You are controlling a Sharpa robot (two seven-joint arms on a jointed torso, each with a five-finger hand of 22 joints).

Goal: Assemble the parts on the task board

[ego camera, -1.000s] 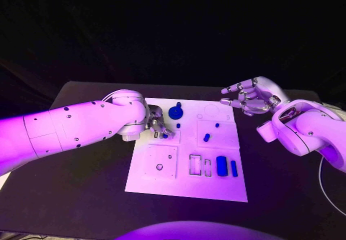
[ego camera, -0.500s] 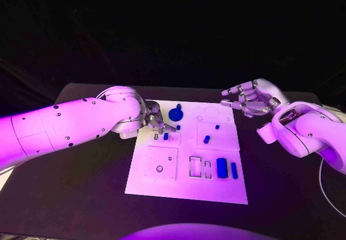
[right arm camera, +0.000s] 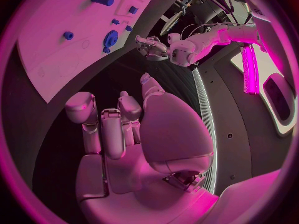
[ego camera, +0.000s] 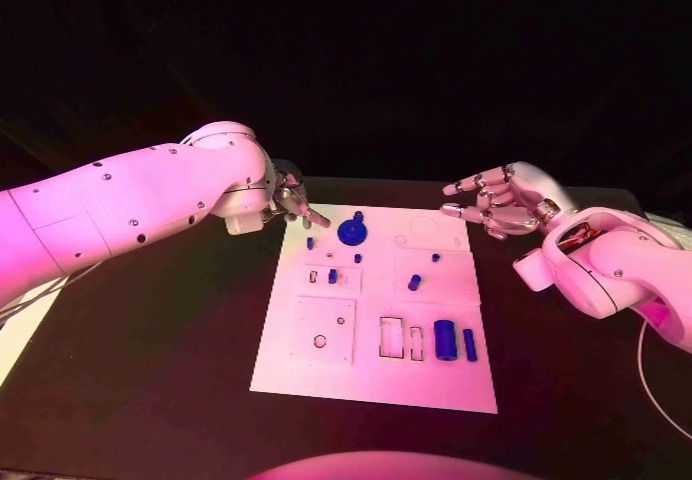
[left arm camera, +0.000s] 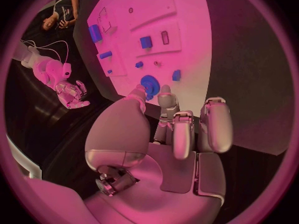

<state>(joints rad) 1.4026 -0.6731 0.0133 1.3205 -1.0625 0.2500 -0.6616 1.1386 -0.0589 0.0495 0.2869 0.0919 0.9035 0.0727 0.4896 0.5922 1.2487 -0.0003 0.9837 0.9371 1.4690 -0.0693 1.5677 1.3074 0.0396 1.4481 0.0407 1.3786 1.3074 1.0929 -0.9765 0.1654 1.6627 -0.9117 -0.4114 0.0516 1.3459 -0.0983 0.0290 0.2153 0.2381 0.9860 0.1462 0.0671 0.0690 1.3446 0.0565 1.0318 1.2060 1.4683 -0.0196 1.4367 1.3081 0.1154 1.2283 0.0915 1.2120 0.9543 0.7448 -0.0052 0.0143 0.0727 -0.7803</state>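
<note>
**White board, blue parts, both hands empty**

White and flat, the board lay mid-table with rectangular recesses cut in it. A round blue gear stood at its 12 o'clock end, and a blue cylinder and slim bar lay toward 4 o'clock. The metallic left hand hovered off the 11 o'clock corner, fingers nearly closed, holding nothing. The right hand hung at 1 o'clock, fingers spread and loosely curled, empty.

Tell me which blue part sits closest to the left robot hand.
The round blue gear-like part at the board's far end, just beside the left robot hand; the other blue parts are smaller or lie nearer the robot.
</note>
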